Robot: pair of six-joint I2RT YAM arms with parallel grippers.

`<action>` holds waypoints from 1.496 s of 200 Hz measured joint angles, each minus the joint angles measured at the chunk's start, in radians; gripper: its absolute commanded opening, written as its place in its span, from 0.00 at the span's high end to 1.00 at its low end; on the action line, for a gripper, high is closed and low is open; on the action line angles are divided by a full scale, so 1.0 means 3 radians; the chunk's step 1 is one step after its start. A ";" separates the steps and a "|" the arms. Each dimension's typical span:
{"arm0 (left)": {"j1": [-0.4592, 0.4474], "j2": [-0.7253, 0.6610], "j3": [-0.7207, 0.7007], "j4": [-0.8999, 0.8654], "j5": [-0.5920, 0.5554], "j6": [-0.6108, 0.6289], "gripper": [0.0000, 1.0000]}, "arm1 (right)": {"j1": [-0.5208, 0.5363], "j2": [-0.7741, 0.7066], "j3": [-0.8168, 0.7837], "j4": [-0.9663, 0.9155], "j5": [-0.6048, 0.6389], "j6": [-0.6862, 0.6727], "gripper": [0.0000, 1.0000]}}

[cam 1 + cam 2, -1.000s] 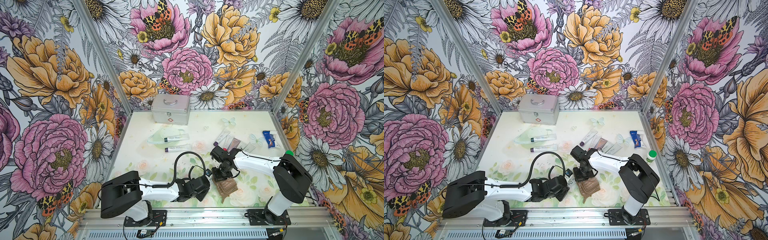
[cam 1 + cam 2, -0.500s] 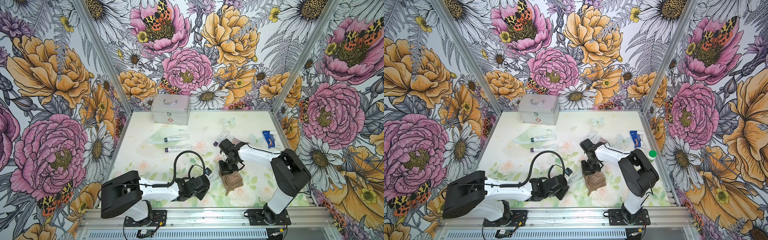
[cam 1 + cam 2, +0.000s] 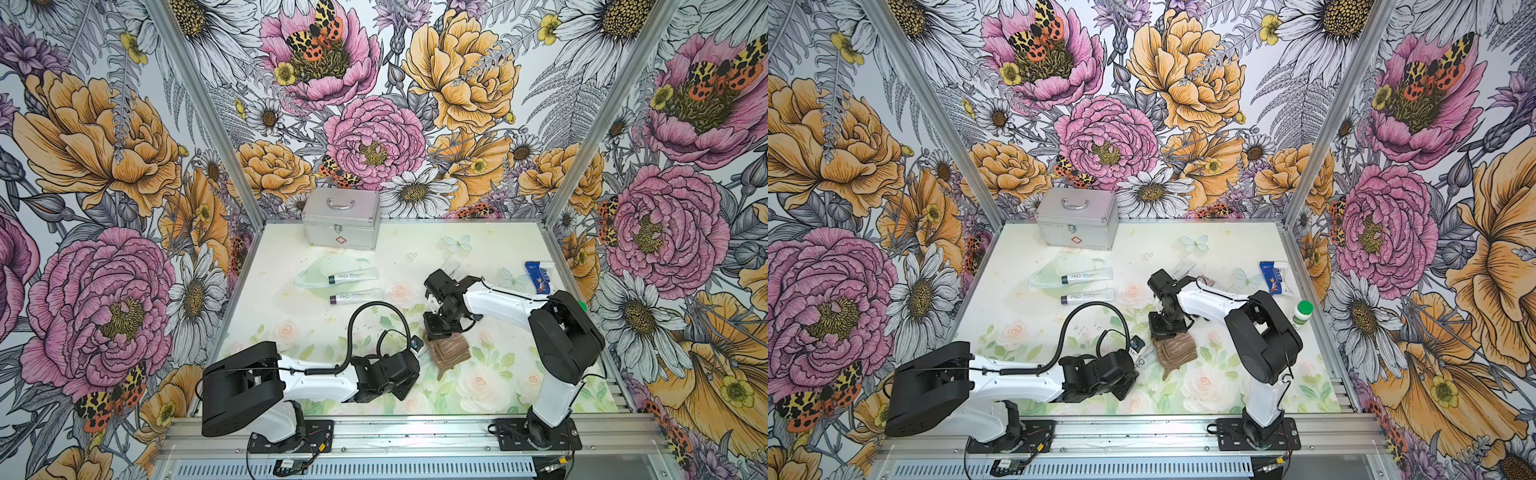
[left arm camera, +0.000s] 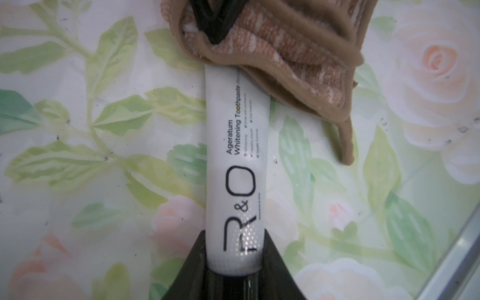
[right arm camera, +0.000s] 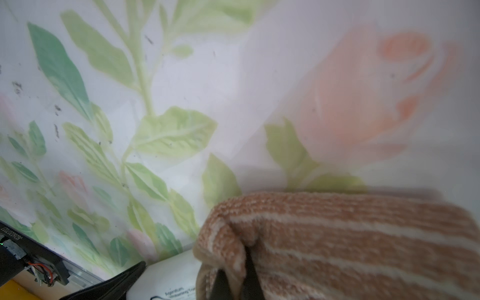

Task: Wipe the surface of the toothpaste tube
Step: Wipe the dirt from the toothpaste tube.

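Note:
A white R&O toothpaste tube (image 4: 233, 155) lies low over the floral table, and my left gripper (image 4: 235, 235) is shut on its cap end. In a top view only a short white stretch of the tube (image 3: 1144, 357) shows between the two arms. My right gripper (image 5: 236, 280) is shut on a brown striped cloth (image 5: 350, 239). In the left wrist view the cloth (image 4: 285, 52) drapes over the tube's far end and hides it. In both top views the cloth (image 3: 451, 351) hangs under the right gripper (image 3: 438, 330), just right of the left gripper (image 3: 415, 353).
A silver first-aid case (image 3: 340, 218) stands at the back. Two more tubes (image 3: 353, 276) (image 3: 355, 296) lie by a face mask (image 3: 320, 270) at the left. Sachets (image 3: 1183, 266), a blue packet (image 3: 538, 276) and a green-capped bottle (image 3: 1302, 311) sit at the right.
My right gripper has carried the cloth away from the table's front edge, swinging right and then back left. The left arm and the tube have stayed put.

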 measured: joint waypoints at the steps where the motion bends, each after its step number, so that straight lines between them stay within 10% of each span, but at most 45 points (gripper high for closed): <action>1: 0.0000 0.0000 0.0000 0.0000 0.0000 0.0000 0.71 | 0.0004 -0.0001 -0.0003 0.0001 -0.0001 0.0000 1.00; 299: -0.0006 -0.0013 0.0000 0.0020 0.0057 0.0025 0.71 | 0.0140 -0.0261 -0.0350 0.0100 0.0462 0.0010 1.00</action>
